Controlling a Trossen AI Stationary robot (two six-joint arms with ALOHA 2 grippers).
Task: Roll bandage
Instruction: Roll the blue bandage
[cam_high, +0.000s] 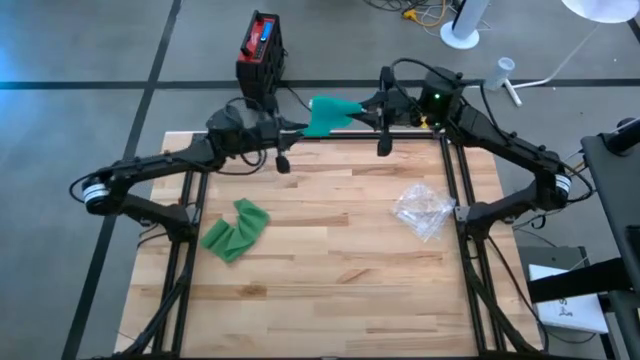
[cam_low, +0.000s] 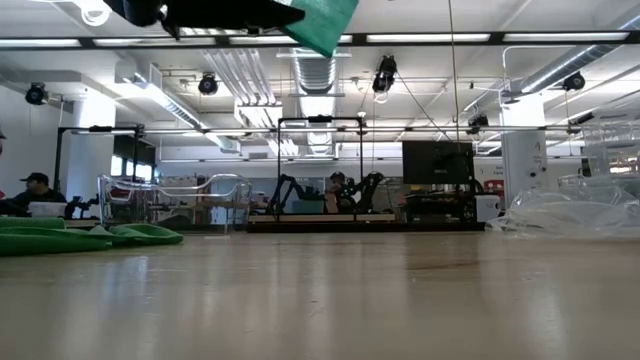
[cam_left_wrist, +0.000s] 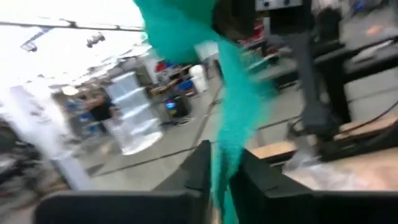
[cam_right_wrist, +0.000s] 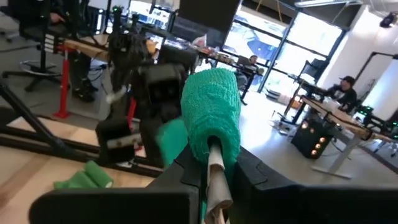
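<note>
While both arms reach in over the far edge of the counter (cam_high: 330, 250), the green bandage (cam_high: 328, 114) hangs in the air between their two grippers, well above the wood. The right gripper (cam_right_wrist: 211, 163) is closed on the rolled end: in its wrist view a tight green roll (cam_right_wrist: 211, 112) wound on a pale core stands up out of its narrow fingers (cam_right_wrist: 186, 167), the core's lower end poking out below. The left gripper (cam_left_wrist: 222, 167) pinches the loose tail of the same bandage, a teal-green strip (cam_left_wrist: 233, 124) that rises from between its nearly closed fingers (cam_left_wrist: 198, 163) toward the other arm. From above, the stretch between the grippers shows as a short, wide green band with a crumpled, uneven edge, sitting just past the counter's far rim and left of the right arm's wrist. In the low view only a green corner of it (cam_low: 322, 24) shows at the top, under a dark arm.

A second green bandage (cam_high: 235, 230) lies loose and folded on the left part of the counter, well apart from both grippers. A crumpled clear plastic wrapper (cam_high: 425, 210) lies on the right part, near the right arm's base. A red and black box (cam_high: 262, 45) stands on the floor beyond the far edge.
</note>
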